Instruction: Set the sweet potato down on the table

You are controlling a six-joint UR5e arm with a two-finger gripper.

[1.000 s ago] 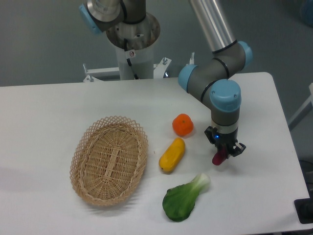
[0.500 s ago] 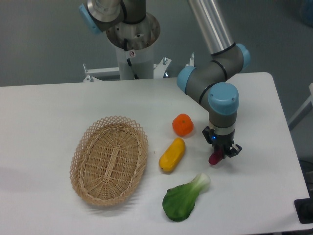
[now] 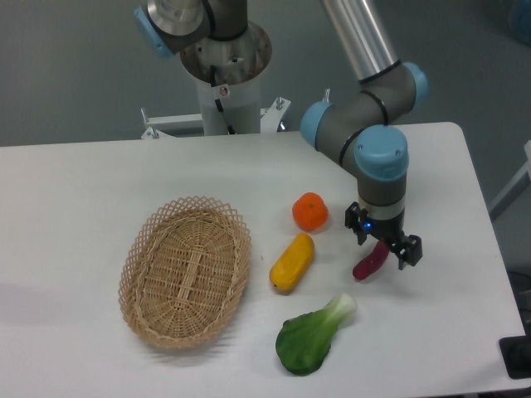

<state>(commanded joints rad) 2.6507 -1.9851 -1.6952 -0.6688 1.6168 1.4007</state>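
The slim magenta-purple sweet potato (image 3: 370, 260) lay tilted on the large white table (image 3: 75, 199), right of a fat yellow-orange oblong vegetable (image 3: 292, 262). The black two-finger gripper (image 3: 385, 245) stood over its upper end with jaws spread, apparently no longer pinching it.

You've got a wicker basket (image 3: 185, 271) at left, w/ a yellow veg (image 3: 292, 262) just beside it, an orange fruit (image 3: 309, 211) above that, and bok choy (image 3: 314, 335) at front.

Magenta sweet potato (image 3: 370, 262), white table (image 3: 83, 191)
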